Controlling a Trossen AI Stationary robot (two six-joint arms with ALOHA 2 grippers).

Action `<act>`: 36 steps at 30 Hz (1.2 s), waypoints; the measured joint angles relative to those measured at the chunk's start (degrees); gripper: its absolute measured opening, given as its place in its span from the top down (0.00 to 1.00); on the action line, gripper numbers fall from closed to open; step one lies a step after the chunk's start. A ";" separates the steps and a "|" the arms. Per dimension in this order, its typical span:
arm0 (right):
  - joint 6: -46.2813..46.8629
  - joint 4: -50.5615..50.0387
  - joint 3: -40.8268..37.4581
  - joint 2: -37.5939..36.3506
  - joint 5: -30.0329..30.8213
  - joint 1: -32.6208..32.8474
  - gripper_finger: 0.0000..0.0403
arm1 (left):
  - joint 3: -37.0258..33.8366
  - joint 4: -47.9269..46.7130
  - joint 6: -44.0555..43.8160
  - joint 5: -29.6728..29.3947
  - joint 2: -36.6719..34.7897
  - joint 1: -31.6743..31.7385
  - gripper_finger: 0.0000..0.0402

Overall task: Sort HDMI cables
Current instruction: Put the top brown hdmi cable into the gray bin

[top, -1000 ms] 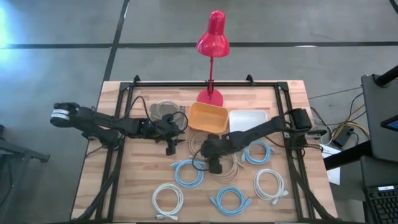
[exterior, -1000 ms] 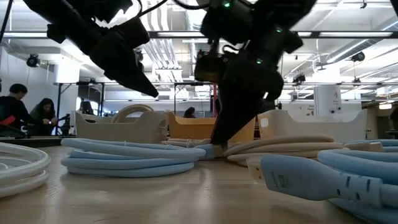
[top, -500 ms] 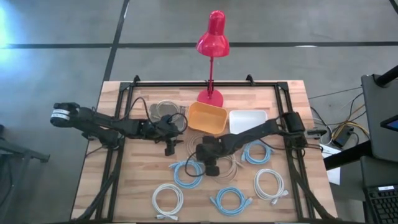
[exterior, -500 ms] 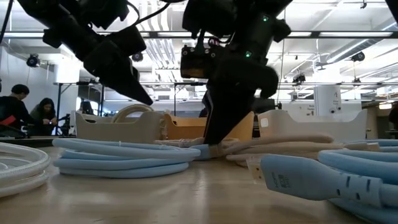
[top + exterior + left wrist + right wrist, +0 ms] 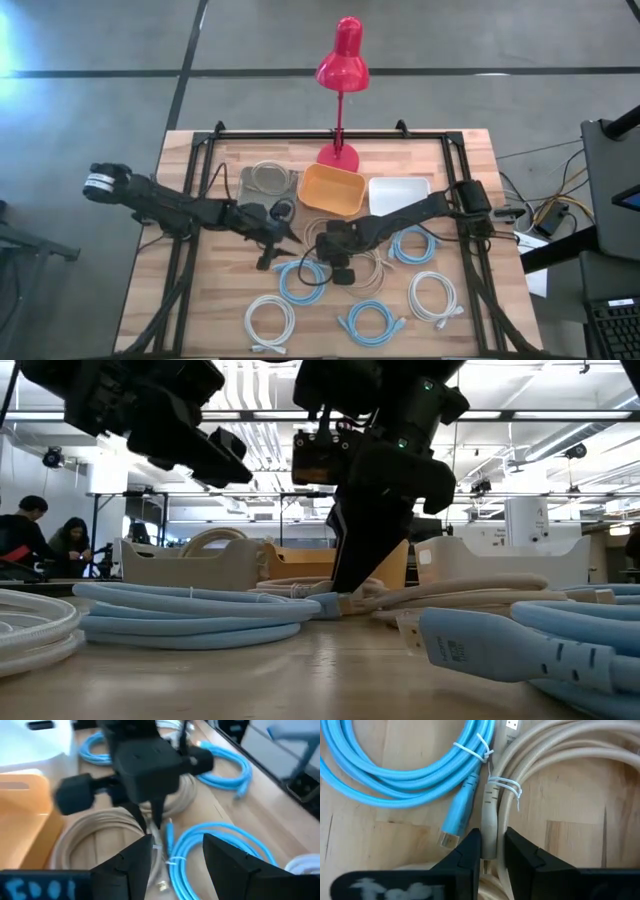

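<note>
Several coiled HDMI cables lie flat on the wooden table [image 5: 220, 310]: light blue ones [image 5: 302, 278] [image 5: 415, 243] [image 5: 372, 320], white ones [image 5: 270, 318] [image 5: 432, 296] and beige ones at the centre [image 5: 362, 262]. Another beige coil [image 5: 268, 177] lies in a grey tray. My right gripper [image 5: 342, 272] is down on the central beige cable [image 5: 555, 765] and shut on it. My left gripper [image 5: 272, 258] hovers open above the table just left of it, over the near blue coil [image 5: 210, 845], touching nothing. My right gripper pinches the beige cable's plug end [image 5: 489, 832], just behind the cable tie, between its two fingers [image 5: 470, 851]. The fingers come from above, pointing down [image 5: 352, 565]. The coil lies on the table, beside the blue cable's plug [image 5: 457, 820].
An orange bin [image 5: 333, 190] and a white bin [image 5: 398, 190] stand at the far middle, behind the cables. A red desk lamp [image 5: 340, 70] rises at the far edge. A black frame rail [image 5: 330, 133] runs along the table's sides. People sit far off in the room [image 5: 40, 535].
My right gripper has shifted a little toward the table's left and shut on the beige cable's plug end. My left gripper has moved toward the near edge, closer to the blue coil, staying open. That blue coil has moved slightly to the left.
</note>
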 joint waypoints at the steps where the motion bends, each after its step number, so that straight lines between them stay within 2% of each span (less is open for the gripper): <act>1: -0.33 -0.09 0.12 0.00 0.00 0.05 0.84 | 0.00 0.10 0.25 -0.02 0.52 -0.45 0.53; 18: -1.11 -2.16 3.81 -0.13 0.02 1.22 0.84 | 2.91 2.11 2.40 -0.78 11.44 -1.85 0.53; 23: -2.08 -2.87 5.55 -0.37 0.08 1.73 0.84 | 2.89 1.90 4.56 -3.41 15.22 -1.85 0.53; 28: -2.07 -3.40 5.69 -0.37 0.33 1.73 0.84 | 2.90 1.97 10.03 -9.12 16.44 -1.96 0.53; 36: -3.07 -3.17 5.72 -0.37 0.37 1.73 0.84 | 2.91 1.05 13.86 -9.66 15.70 -2.00 0.53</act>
